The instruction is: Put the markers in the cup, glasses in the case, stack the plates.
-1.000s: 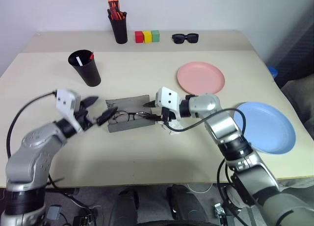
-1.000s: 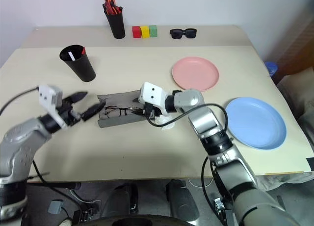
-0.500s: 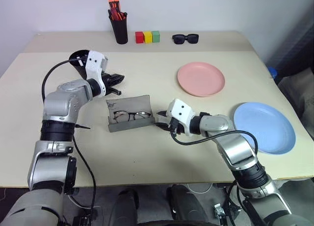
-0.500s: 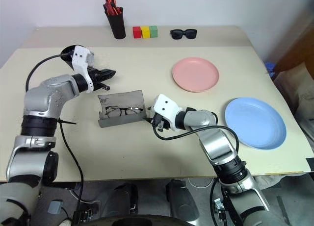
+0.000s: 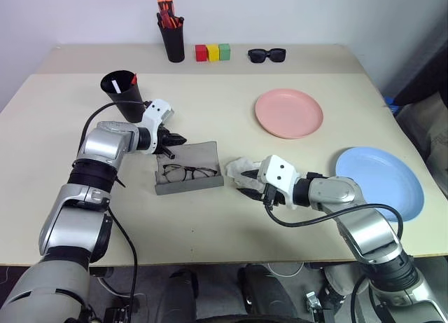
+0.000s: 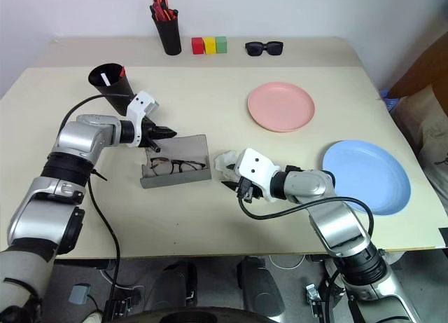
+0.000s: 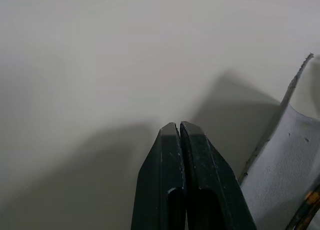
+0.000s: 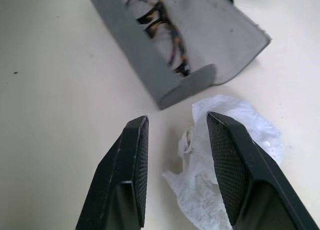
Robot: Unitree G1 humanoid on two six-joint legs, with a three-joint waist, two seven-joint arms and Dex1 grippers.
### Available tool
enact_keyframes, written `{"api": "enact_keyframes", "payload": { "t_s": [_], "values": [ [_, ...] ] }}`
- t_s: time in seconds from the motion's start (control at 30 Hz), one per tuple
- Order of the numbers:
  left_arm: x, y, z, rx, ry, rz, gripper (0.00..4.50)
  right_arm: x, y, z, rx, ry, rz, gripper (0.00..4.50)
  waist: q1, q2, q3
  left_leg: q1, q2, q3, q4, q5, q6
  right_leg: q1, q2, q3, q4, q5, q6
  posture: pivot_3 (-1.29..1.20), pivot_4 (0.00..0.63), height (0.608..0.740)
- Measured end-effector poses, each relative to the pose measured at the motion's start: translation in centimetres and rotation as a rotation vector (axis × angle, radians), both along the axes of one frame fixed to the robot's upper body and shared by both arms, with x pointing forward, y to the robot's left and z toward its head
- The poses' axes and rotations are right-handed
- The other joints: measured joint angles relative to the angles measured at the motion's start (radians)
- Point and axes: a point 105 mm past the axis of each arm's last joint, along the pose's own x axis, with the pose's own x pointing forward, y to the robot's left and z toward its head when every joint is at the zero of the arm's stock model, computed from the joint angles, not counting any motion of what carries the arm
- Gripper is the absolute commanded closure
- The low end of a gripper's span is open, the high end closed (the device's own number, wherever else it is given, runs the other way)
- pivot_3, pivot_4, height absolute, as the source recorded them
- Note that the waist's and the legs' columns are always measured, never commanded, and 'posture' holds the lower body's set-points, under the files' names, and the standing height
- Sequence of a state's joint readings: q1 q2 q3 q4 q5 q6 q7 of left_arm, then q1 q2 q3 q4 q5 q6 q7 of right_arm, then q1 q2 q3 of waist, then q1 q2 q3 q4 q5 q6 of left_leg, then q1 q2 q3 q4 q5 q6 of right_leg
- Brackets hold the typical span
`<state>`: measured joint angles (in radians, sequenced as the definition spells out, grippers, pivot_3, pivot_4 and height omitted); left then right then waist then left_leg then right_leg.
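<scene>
Head views: the glasses (image 5: 189, 172) lay in the open case (image 5: 187, 184); the left gripper (image 5: 175, 139) hovered at its lid edge. Left wrist view: its fingers (image 7: 197, 190) were pressed together, empty. Right wrist view: the right gripper (image 8: 177, 162) stood part-open over possibly crumpled tissue (image 8: 225, 155), gripping nothing.
</scene>
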<state>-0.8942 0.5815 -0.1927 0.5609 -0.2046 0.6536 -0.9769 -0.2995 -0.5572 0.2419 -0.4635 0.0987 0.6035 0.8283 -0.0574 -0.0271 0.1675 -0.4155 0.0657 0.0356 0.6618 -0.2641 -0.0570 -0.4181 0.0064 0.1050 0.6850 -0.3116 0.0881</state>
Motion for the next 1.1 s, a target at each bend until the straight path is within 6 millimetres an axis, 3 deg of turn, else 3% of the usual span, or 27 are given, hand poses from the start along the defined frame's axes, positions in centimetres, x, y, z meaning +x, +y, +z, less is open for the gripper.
{"api": "enact_keyframes", "payload": {
  "t_s": [0.4,0.6,0.97,1.1],
  "values": [
    [-5.2,-1.1,0.7,0.069,-0.084,-0.232,4.45,1.1,-0.3,0.4,0.008,-0.023,-0.041,2.67,0.013,0.000,0.000,0.000,0.000,0.000,0.001,0.000,0.000,0.001,0.000,0.000,0.000,0.000,0.000,0.00,0.150,0.740],
    [-8.1,-1.1,-1.0,0.079,-0.033,-0.278,4.45,1.5,-0.4,0.4,0.012,-0.023,-0.063,2.67,0.014,0.000,0.000,0.002,0.000,0.000,0.001,0.000,0.000,0.003,0.000,0.000,0.000,0.000,0.000,0.00,0.150,0.740],
    [-11.6,-0.4,-1.7,0.112,-0.136,-0.325,4.45,2.7,-0.9,0.6,0.035,-0.014,-0.115,2.67,0.013,0.001,0.000,0.006,0.001,0.001,0.001,0.000,0.001,0.006,-0.001,0.001,0.000,0.000,-0.001,0.00,0.150,0.740],
    [-12.0,-1.4,-1.7,-0.042,-0.175,-0.301,4.50,2.8,-1.0,0.6,0.055,0.051,-0.117,1.34,0.016,0.000,0.000,0.006,0.001,0.001,0.001,0.000,0.001,0.006,-0.001,0.000,-0.001,0.000,-0.001,0.00,0.150,0.740]
  ]
}}
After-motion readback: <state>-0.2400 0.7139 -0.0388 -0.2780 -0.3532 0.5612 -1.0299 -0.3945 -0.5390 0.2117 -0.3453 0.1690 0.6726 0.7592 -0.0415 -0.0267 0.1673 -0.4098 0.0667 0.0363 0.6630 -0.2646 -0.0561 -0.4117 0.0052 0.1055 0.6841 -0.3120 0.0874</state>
